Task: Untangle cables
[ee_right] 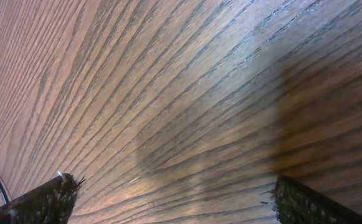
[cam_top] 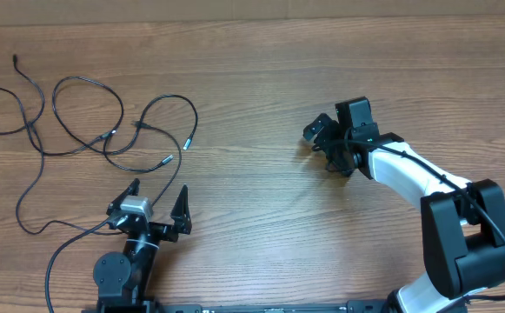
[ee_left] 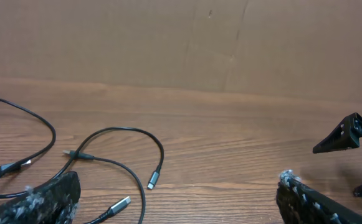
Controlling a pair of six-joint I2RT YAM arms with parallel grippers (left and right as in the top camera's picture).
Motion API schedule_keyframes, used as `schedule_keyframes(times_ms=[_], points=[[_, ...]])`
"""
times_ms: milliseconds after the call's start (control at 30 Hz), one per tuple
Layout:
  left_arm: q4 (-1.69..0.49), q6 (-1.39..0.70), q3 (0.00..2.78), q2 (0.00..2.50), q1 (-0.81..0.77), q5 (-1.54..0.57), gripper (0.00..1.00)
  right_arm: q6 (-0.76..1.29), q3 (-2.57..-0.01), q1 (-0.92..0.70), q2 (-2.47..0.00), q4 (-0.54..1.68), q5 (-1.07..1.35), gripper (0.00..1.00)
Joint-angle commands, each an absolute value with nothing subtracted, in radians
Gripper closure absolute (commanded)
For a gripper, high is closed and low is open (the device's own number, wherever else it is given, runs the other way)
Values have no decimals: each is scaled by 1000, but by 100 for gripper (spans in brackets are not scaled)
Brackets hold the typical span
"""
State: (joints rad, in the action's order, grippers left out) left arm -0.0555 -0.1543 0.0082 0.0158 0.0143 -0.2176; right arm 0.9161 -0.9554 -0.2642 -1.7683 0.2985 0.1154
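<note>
The cables [cam_top: 87, 122] are thin black cords with silvery plug tips, lying in loose tangled loops on the wooden table at the left. Two plug tips [cam_top: 185, 142] point toward the table's middle. In the left wrist view the cables [ee_left: 115, 152] loop just ahead of the fingers, with plug tips [ee_left: 154, 179] lying between them. My left gripper [cam_top: 158, 198] is open and empty, just in front of the cables. My right gripper [cam_top: 322, 143] is open and empty over bare wood right of center, far from the cables. The right wrist view shows only wood grain between its fingers [ee_right: 174, 199].
A thicker black wire [cam_top: 61, 252] curves from the left arm's base across the table's front left. The right arm's white link [cam_top: 408, 174] stretches from the front right toward the middle. A brown cardboard wall [ee_left: 181, 43] stands behind the table.
</note>
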Motion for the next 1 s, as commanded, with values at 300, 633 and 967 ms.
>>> schedule_keyframes(times_ms=[300,633,967], points=[[-56,-164,5,4,11,-229,0,916,-957,-266,-1763,290,109,0],[-56,-164,5,4,11,-229,0,916,-957,-278,-1714,291,109,0],[-56,-164,5,4,11,-229,0,916,-957,-289,-1464,292,109,0]])
